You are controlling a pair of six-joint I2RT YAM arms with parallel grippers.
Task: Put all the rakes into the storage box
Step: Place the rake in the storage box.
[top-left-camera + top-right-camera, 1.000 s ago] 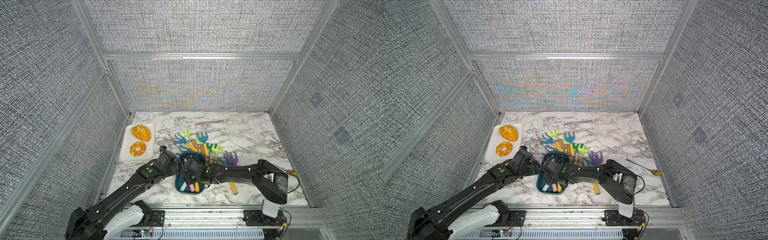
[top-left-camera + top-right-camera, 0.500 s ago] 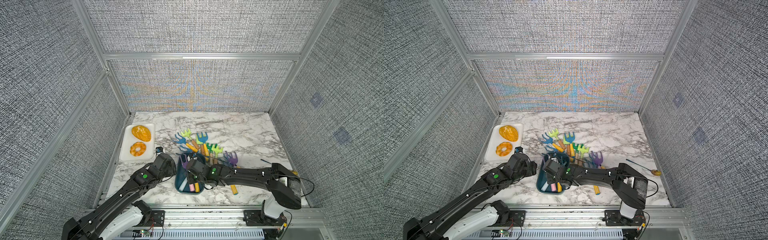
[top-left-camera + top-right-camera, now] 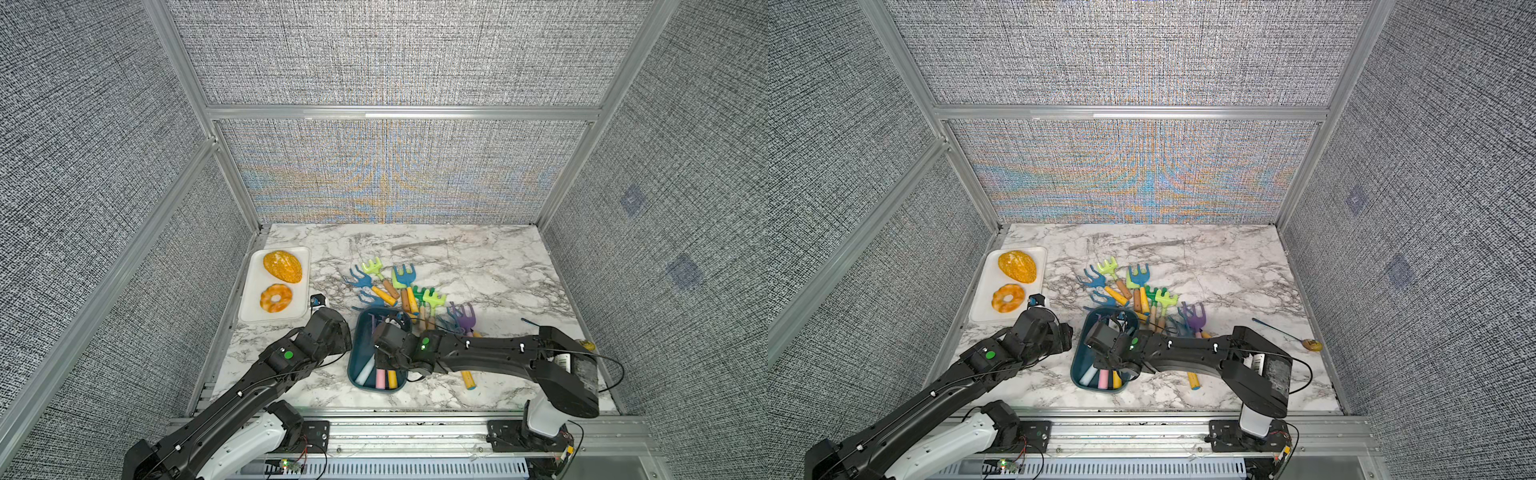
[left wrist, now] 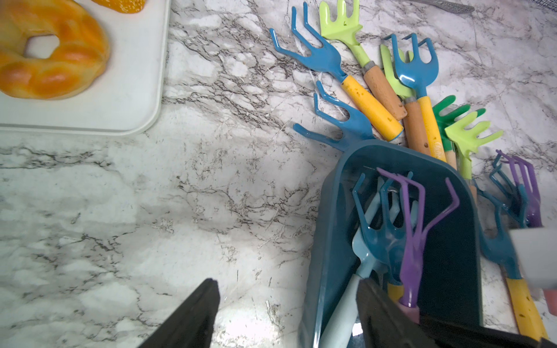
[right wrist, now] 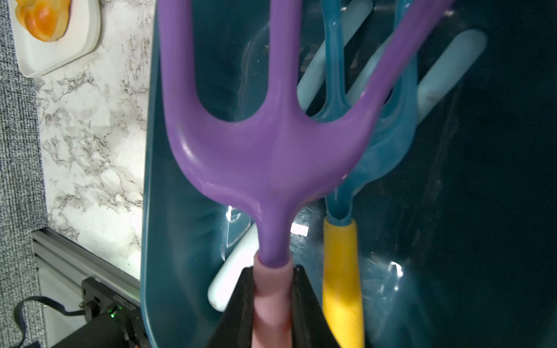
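Observation:
The storage box (image 3: 353, 353) is a dark teal bin near the table's front, seen in both top views (image 3: 1077, 357). My right gripper (image 5: 272, 271) is inside it, shut on the pink handle of a purple rake (image 5: 271, 150) whose tines point toward the box's far end. Under it lie a blue rake with a yellow handle (image 5: 340, 271) and a pale blue rake (image 5: 232, 271). My left gripper (image 4: 286, 281) is open and well above the table by the box's left wall (image 4: 328, 229). One finger is over the marble, the other over the box.
Several loose rakes (image 3: 399, 286) lie heaped just behind and right of the box, one with a purple head (image 3: 463, 316). A white tray (image 3: 253, 307) with two bread pieces sits at the left. A small yellow object (image 3: 586, 344) lies at the right edge.
My right jaws have closed on the purple rake's pink handle inside the box. The left arm has drawn back a little toward the front left.

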